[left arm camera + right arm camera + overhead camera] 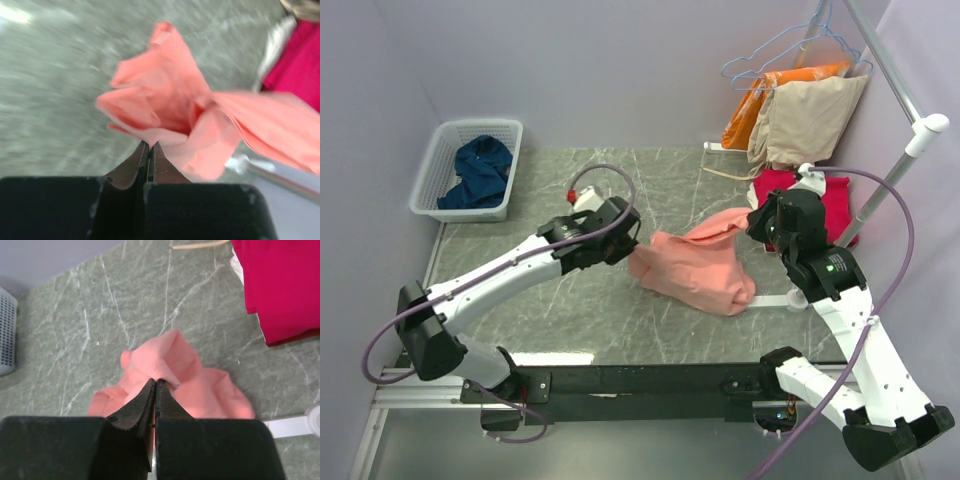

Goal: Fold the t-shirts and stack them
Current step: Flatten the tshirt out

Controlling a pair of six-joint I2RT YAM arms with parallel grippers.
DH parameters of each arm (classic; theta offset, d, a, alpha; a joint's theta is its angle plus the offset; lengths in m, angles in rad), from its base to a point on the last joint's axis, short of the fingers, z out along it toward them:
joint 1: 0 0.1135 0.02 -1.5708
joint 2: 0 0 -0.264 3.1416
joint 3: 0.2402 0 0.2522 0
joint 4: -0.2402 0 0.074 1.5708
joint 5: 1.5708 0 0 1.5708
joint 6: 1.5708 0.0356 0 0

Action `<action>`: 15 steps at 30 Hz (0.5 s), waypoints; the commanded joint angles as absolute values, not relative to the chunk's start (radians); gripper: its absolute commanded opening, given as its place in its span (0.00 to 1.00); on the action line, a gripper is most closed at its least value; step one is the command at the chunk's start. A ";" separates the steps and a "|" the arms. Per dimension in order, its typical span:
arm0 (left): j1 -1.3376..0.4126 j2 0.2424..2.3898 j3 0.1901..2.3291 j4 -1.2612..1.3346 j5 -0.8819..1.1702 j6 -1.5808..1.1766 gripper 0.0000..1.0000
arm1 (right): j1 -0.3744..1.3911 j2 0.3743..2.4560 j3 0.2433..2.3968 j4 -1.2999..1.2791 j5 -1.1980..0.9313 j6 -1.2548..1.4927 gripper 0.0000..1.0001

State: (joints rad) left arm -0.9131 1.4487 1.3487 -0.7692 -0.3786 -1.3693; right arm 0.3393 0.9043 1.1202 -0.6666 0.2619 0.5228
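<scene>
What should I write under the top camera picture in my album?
The left gripper and right gripper each pinch an end of the salmon-pink t-shirt on the table.

No text, brand, number or sign can be read in any view. A pale patch [161,36] near the top edge of the salmon-pink t-shirt [170,100] is too blurred to show lettering.

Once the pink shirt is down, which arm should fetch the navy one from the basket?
Left, probably. The left fingers pinch the salmon-pink t-shirt nearer the basket holding the navy t-shirt; the right fingers pinch it beside the crimson t-shirt.
</scene>
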 commanded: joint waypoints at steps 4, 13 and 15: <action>-0.787 1.260 1.430 -0.974 -0.632 -1.290 0.01 | 0.333 0.905 1.288 -0.672 0.308 0.494 0.00; -0.575 1.141 1.683 -1.060 -0.745 -1.083 0.01 | 0.333 0.939 1.480 -0.713 0.368 0.446 0.00; -0.560 1.135 1.750 -1.077 -0.781 -1.057 0.01 | 0.331 0.948 1.502 -0.712 0.379 0.440 0.00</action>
